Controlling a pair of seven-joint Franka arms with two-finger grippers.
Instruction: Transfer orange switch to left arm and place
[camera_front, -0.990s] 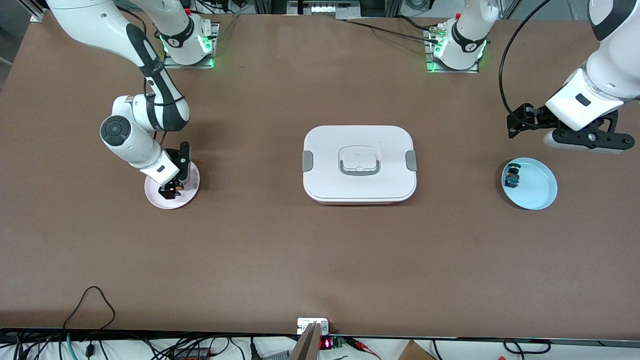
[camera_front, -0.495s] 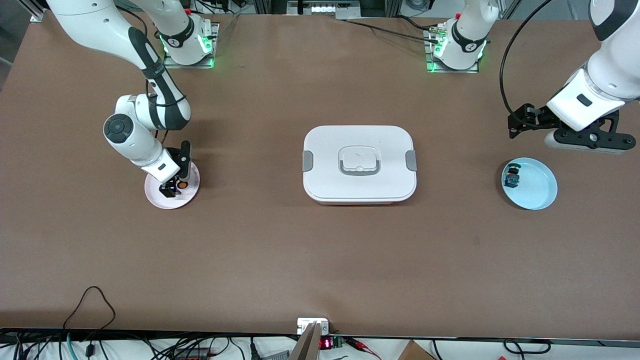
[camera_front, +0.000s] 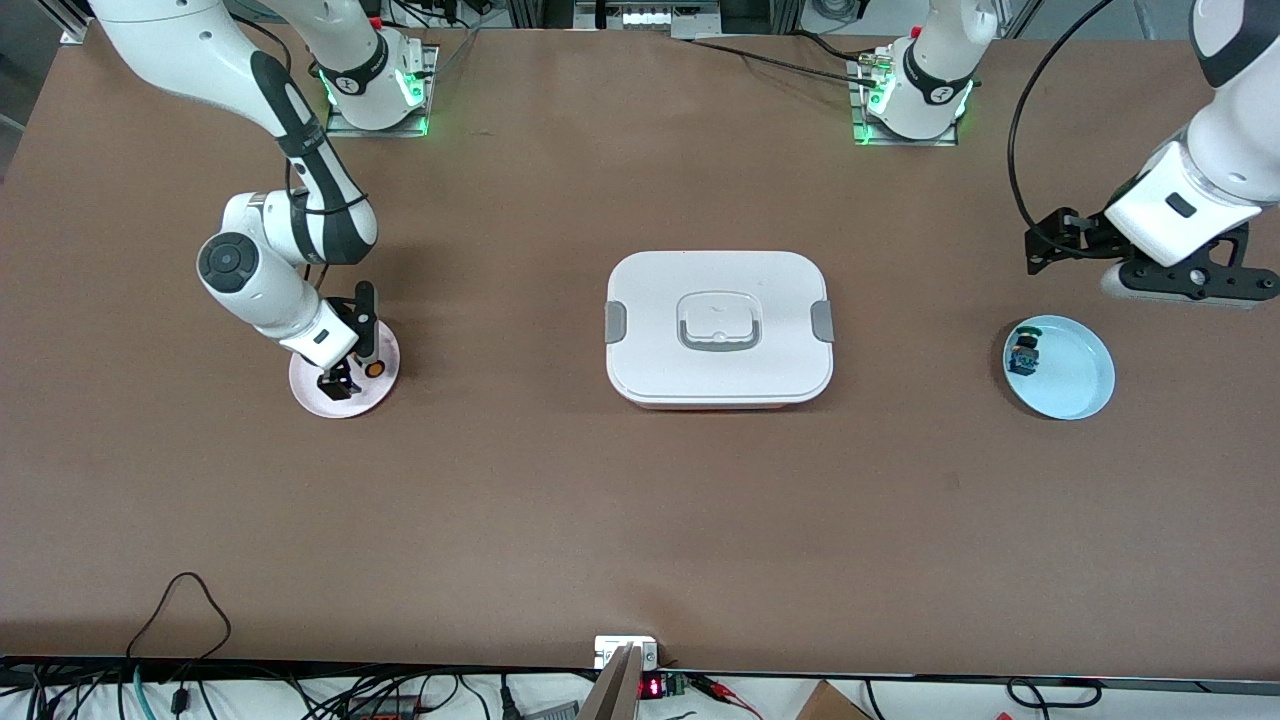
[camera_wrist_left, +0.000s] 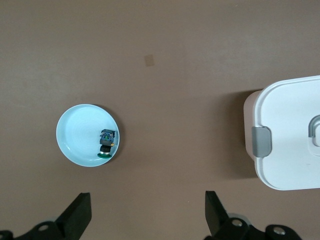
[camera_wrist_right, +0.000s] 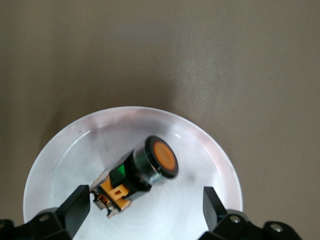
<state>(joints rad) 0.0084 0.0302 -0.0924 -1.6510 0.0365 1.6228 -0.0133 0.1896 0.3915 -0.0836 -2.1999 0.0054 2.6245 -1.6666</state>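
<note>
The orange switch (camera_wrist_right: 135, 175) lies slantwise on the pink plate (camera_wrist_right: 210, 150) near the table's right-arm edge, between the right gripper (camera_wrist_right: 142, 205)'s wide-open, empty fingers, while the left gripper (camera_wrist_left: 145, 212) waits open.

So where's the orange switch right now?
The orange switch lies on the pink plate at the right arm's end of the table, just under the open right gripper.

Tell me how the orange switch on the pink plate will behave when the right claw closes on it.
The orange switch lies on its side in the pink plate, so its round body may roll or skid on the glossy surface. It looks rigid and probably light. The right claw is open astride it; closing across the barrel could squirt it out.
</note>
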